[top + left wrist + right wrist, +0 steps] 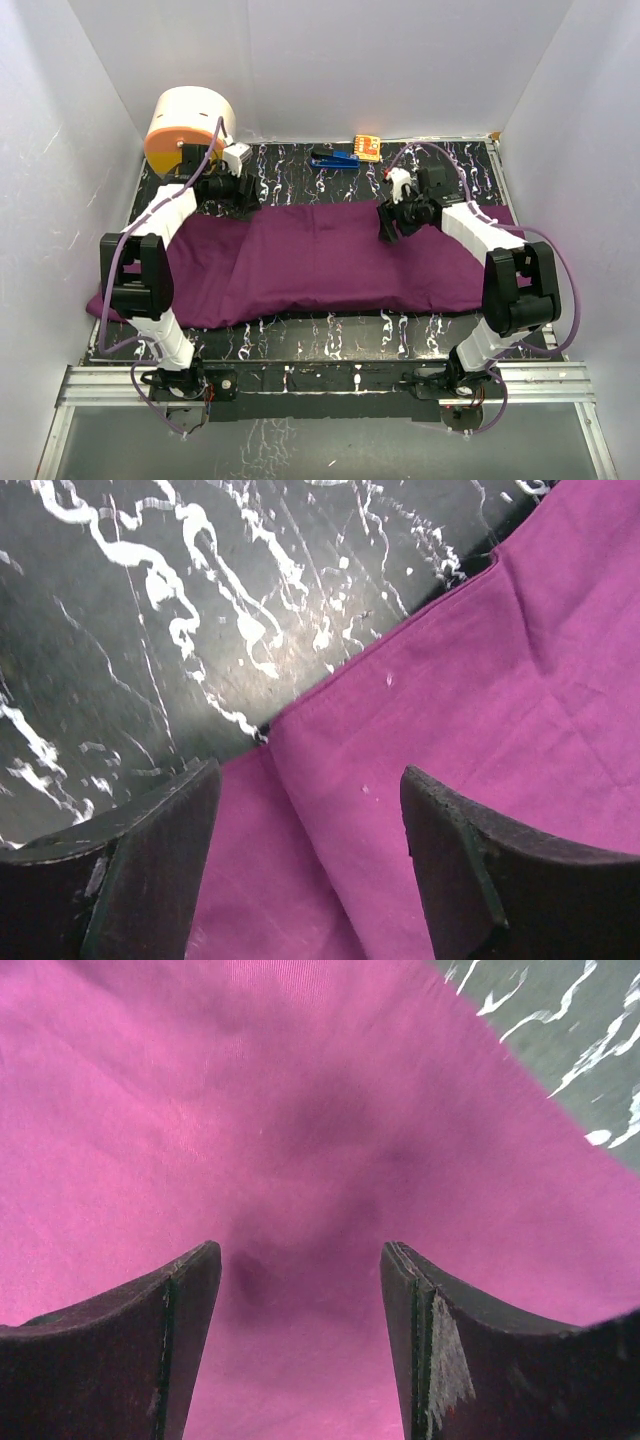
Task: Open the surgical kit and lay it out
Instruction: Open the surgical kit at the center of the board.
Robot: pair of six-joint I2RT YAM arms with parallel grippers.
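Observation:
The surgical kit shows only as its large purple cloth wrap (320,260), which lies spread wide across the black marbled table (300,335). My left gripper (245,190) hovers at the wrap's back edge, left of the middle. In the left wrist view it (310,780) is open over a fold of the cloth (450,680), beside its hem, with nothing between the fingers. My right gripper (385,225) stands over the wrap, right of the middle. In the right wrist view it (300,1255) is open just above smooth cloth (250,1110), casting a shadow on it.
A cream-and-orange round drum (190,125) stands at the back left, close behind the left gripper. A small blue item (335,160) and an orange one (367,147) lie at the table's back edge. White walls enclose the table on three sides.

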